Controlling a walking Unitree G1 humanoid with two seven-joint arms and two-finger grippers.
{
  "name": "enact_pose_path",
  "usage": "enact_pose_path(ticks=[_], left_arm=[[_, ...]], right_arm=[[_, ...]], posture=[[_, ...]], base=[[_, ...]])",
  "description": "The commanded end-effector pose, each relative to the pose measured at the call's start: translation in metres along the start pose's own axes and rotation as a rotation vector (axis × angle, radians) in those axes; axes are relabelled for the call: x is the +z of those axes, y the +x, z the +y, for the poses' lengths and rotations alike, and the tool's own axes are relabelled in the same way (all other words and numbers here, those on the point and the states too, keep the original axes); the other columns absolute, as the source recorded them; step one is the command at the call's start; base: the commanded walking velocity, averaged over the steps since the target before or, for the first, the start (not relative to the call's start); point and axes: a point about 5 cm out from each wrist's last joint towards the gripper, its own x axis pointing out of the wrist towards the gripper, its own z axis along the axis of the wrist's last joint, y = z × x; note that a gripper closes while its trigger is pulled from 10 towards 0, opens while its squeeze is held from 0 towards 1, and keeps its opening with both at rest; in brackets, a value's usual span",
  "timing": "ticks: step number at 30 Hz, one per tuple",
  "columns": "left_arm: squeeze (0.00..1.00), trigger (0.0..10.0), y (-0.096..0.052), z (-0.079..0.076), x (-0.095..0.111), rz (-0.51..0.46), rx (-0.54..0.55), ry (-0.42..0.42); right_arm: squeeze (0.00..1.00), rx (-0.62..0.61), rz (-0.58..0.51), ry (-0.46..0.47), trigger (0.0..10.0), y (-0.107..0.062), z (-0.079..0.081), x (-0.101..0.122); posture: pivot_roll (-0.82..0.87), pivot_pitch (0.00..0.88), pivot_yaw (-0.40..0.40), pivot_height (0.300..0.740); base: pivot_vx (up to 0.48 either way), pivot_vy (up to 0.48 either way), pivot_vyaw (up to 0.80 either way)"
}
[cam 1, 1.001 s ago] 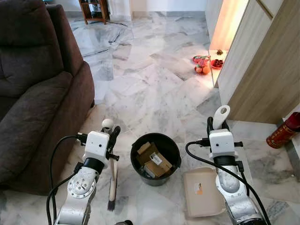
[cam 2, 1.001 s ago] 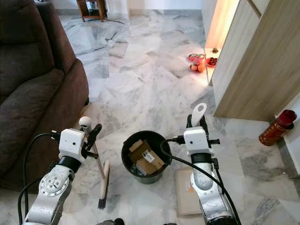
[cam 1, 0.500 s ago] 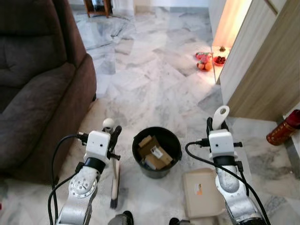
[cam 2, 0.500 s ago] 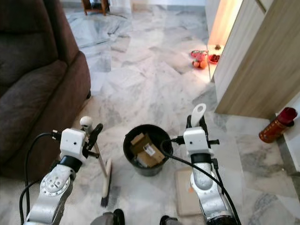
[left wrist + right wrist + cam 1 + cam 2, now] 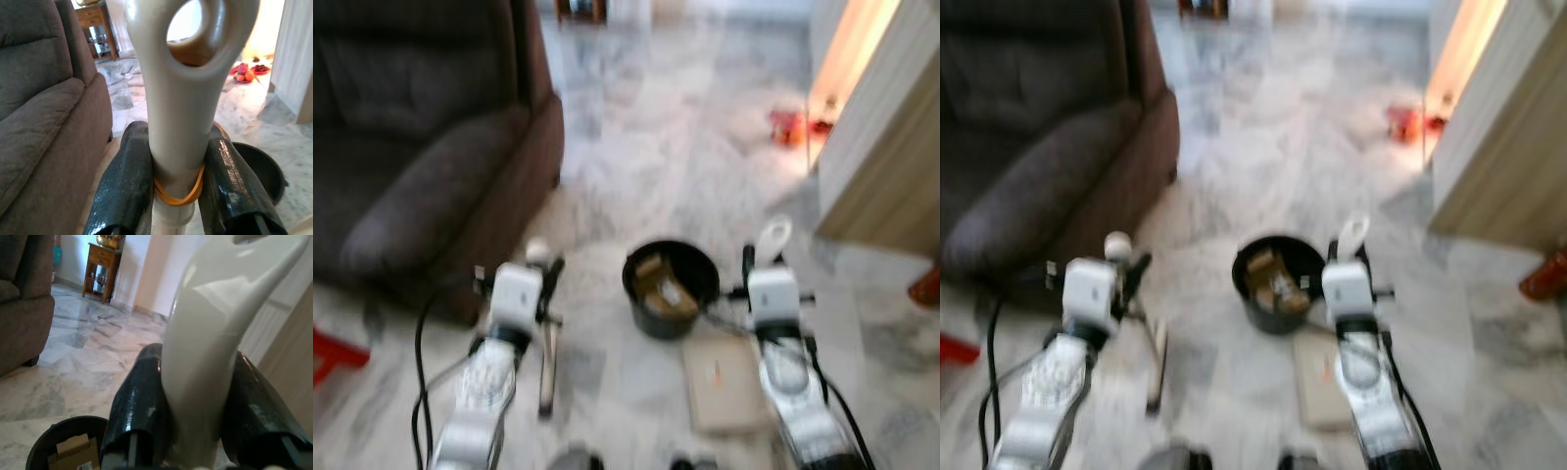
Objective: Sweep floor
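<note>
Left wrist view: left gripper (image 5: 178, 183) clamps the broom (image 5: 182, 98); right gripper (image 5: 195, 401) grips the dustpan (image 5: 729, 382). Bin (image 5: 671, 286) sits between both. Blurred head views suggest walking; next, reach fresh floor (image 5: 685, 147).

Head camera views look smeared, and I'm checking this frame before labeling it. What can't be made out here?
- Items inside the black bin: motion blur; cardboard-like shapes, labels unreadable.
- Red things by the wooden cabinet: blurred and small.
- Brush head: blurred against the floor.
- Dustpan tray: partly behind the right arm.
- Brush handle below the left gripper: cut off by the wrist view's edge.
</note>
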Motion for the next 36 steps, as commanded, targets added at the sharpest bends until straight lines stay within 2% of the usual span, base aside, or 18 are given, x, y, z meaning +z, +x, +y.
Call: enact_pose_path(ticks=[1,8,15,30,36], left_arm=[[0.00,10.0,0.0016,0.0011,0.0055,-0.026,0.002,0.009],[0.00,10.0,0.0020,0.0004,0.0055,-0.025,-0.001,0.009],[0.00,10.0,0.0040,-0.0005,0.0054,-0.026,-0.001,0.013],[0.00,10.0,0.0063,-0.0034,0.0043,-0.016,-0.021,0.024],[0.00,10.0,0.0083,-0.0039,0.0047,-0.015,-0.022,0.042]], right_arm=[[0.00,-0.016,-0.003,0.007,10.0,0.0010,-0.0040,0.0004],[0.00,-0.011,-0.002,0.013,10.0,0.0018,-0.0031,0.0004],[0.00,-0.020,0.022,0.033,10.0,0.0027,-0.0024,-0.0022],[0.00,-0.025,0.060,0.061,10.0,0.0028,-0.0012,-0.0071],[0.00,-0.038,0.081,0.102,10.0,0.0028,-0.0003,-0.0086]], posture=[[0.06,0.156,0.037,0.740],[0.06,0.149,0.037,0.740],[0.06,0.134,0.038,0.740],[0.06,0.116,0.041,0.740],[0.06,0.129,0.041,0.740]], base=[[-0.289,0.000,0.00],[-0.277,0.000,0.00],[0.000,0.000,0.00],[0.000,0.000,-0.79],[0.000,0.000,-0.80]])
